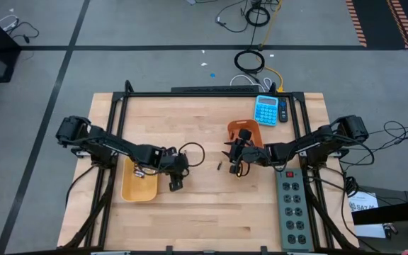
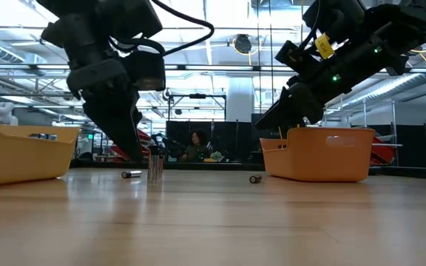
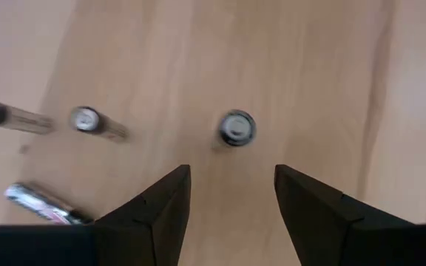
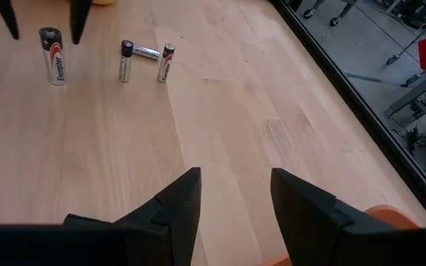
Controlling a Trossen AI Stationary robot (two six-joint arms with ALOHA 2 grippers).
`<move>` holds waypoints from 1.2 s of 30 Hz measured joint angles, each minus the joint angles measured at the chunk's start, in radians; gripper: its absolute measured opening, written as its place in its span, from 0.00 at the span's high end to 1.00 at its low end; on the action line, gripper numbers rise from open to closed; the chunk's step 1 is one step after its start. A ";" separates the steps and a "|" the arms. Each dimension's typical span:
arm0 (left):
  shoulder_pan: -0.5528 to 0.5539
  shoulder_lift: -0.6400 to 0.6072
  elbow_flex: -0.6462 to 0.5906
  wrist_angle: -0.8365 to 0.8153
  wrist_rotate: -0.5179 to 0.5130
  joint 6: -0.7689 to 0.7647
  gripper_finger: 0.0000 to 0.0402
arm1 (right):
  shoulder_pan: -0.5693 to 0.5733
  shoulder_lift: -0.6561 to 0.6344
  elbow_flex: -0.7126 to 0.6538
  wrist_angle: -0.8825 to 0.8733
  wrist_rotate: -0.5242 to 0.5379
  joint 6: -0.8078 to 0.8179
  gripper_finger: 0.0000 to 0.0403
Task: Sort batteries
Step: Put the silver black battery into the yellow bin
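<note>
Hanging just above the pale wooden worktop (image 1: 204, 212), the left tool (image 3: 231, 199) stands spread wide and released over one upright silvery cylindrical battery (image 3: 237, 127), beside the yellow plastic bin (image 1: 139, 185). Two slimmer upright batteries (image 4: 126, 59) and one lying battery (image 4: 146, 52) stand close by on the bare wood. Another small dark battery (image 1: 219, 166) lies alone toward the middle. Farther right, the right tool (image 4: 235, 199) hovers, parted and grasping nothing, by the orange plastic bin (image 1: 248, 132).
</note>
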 joint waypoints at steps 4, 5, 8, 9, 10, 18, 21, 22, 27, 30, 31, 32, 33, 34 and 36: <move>-0.001 0.000 0.000 0.007 -0.043 -0.031 0.49 | 0.000 0.000 0.000 0.000 0.000 0.000 0.62; -0.001 0.000 0.000 0.017 -0.044 -0.031 0.49 | 0.000 0.000 0.000 0.000 0.000 0.000 0.62; -0.001 0.005 0.001 0.058 -0.055 -0.031 0.49 | 0.000 0.000 0.000 0.000 0.000 0.000 0.62; -0.001 0.010 0.001 0.072 -0.055 -0.031 0.49 | 0.000 0.000 0.000 0.000 0.000 0.000 0.62; -0.001 0.013 0.001 0.079 -0.056 -0.030 0.49 | 0.000 0.000 0.000 0.000 0.000 0.000 0.62; -0.002 0.065 0.001 0.117 -0.083 -0.018 0.51 | 0.000 0.000 0.000 -0.013 0.000 0.000 0.62; -0.002 0.074 0.001 0.145 -0.084 -0.003 0.57 | 0.000 0.000 0.000 -0.015 0.000 0.000 0.62; -0.002 0.075 0.001 0.145 -0.085 -0.002 0.59 | 0.000 0.000 0.000 -0.015 0.000 0.000 0.62; -0.002 0.075 0.001 0.149 -0.088 0.006 0.74 | 0.000 0.000 0.000 -0.016 0.000 0.000 0.62; -0.002 0.075 0.001 0.150 -0.086 0.014 0.86 | 0.000 0.000 0.000 -0.016 0.000 0.000 0.62; -0.001 0.075 0.001 0.150 -0.082 0.024 0.86 | 0.000 0.000 0.000 -0.016 0.000 0.000 0.62; -0.001 0.075 0.001 0.151 -0.079 0.026 0.86 | 0.000 0.000 0.000 -0.016 0.000 0.000 0.62; -0.001 0.075 0.001 0.151 -0.078 0.026 0.86 | 0.000 0.000 0.000 -0.016 0.000 0.000 0.62; -0.001 0.075 0.001 0.151 -0.076 0.026 0.86 | 0.000 0.000 0.000 -0.016 0.000 0.000 0.62; -0.001 0.074 0.001 0.151 -0.073 0.026 0.86 | 0.000 0.000 0.000 -0.016 0.000 0.000 0.62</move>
